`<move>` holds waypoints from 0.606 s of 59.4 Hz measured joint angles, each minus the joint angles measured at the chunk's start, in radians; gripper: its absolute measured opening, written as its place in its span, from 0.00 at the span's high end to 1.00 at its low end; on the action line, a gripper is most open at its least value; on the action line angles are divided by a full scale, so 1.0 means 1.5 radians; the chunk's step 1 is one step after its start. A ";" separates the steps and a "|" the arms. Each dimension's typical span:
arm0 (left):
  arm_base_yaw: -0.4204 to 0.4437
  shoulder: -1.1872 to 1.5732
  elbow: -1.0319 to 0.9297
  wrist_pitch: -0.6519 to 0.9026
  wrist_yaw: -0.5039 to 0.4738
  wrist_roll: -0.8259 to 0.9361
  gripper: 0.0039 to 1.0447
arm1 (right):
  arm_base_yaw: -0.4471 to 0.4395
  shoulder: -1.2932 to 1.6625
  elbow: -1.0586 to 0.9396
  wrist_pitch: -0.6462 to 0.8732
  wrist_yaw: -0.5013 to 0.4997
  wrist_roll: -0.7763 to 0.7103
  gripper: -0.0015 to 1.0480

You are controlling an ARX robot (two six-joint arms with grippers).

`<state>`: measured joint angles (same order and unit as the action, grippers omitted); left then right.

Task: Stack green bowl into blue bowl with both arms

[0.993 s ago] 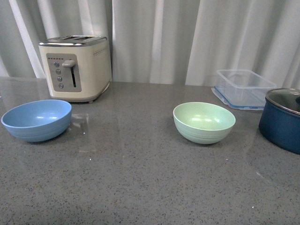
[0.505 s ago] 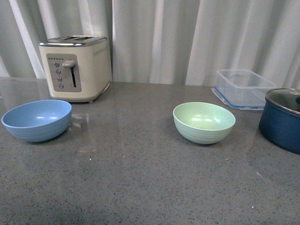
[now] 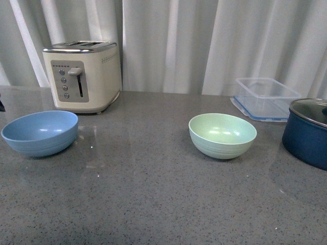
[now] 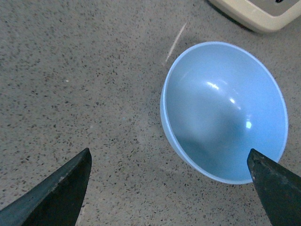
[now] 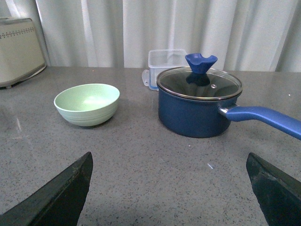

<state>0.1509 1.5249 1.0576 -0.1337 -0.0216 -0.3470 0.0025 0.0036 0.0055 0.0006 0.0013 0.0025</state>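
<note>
Grey counter (image 3: pixel 153 194), green bowl (image 3: pixel 223 135), blue bowl (image 3: pixel 40 131) unmoved; left gripper (image 4: pixel 168 151), right gripper (image 5: pixel 169 155) fingers (image 4: pixel 56 197) apart.

You see a long white curtain (image 3: pixel 168 46) with soft folds hanging all along the back. In front of it you have a flat grey stone table top (image 3: pixel 143 194) with tiny dark and light specks. It is shiny, and soft light glints on it.

The jaws are dark grey, matte, wedge-shaped.
</note>
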 joint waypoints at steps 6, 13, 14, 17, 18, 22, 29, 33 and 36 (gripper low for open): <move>-0.008 0.041 0.035 -0.017 -0.003 -0.011 0.06 | 0.000 0.000 0.000 0.000 0.000 0.000 0.10; -0.016 0.080 0.076 -0.034 -0.009 -0.017 0.06 | 0.000 0.000 0.000 0.000 0.000 0.000 0.10; -0.017 0.084 0.080 -0.036 -0.009 -0.018 0.06 | 0.000 0.000 0.000 0.000 0.000 0.000 0.10; -0.020 0.105 0.102 -0.042 -0.015 -0.020 0.06 | 0.000 0.000 0.000 0.000 0.000 0.000 0.10; -0.021 0.112 0.109 -0.046 -0.015 -0.021 0.06 | 0.000 0.000 0.000 0.000 0.000 0.000 0.10; -0.022 0.144 0.133 -0.054 -0.025 -0.031 0.06 | 0.000 0.000 0.000 0.000 0.000 0.000 0.10; -0.024 0.177 0.156 -0.063 -0.025 -0.040 0.06 | 0.000 0.000 0.000 0.000 0.000 0.000 0.10; -0.024 0.193 0.169 -0.068 -0.032 -0.042 0.06 | 0.000 0.000 0.000 0.000 0.000 0.000 0.10; -0.024 0.202 0.177 -0.070 -0.036 -0.044 0.06 | 0.000 0.000 0.000 0.000 0.000 0.000 0.10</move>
<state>0.1150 1.8286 1.3228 -0.2382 -0.0753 -0.4129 0.0025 0.0036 0.0055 0.0006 0.0013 0.0025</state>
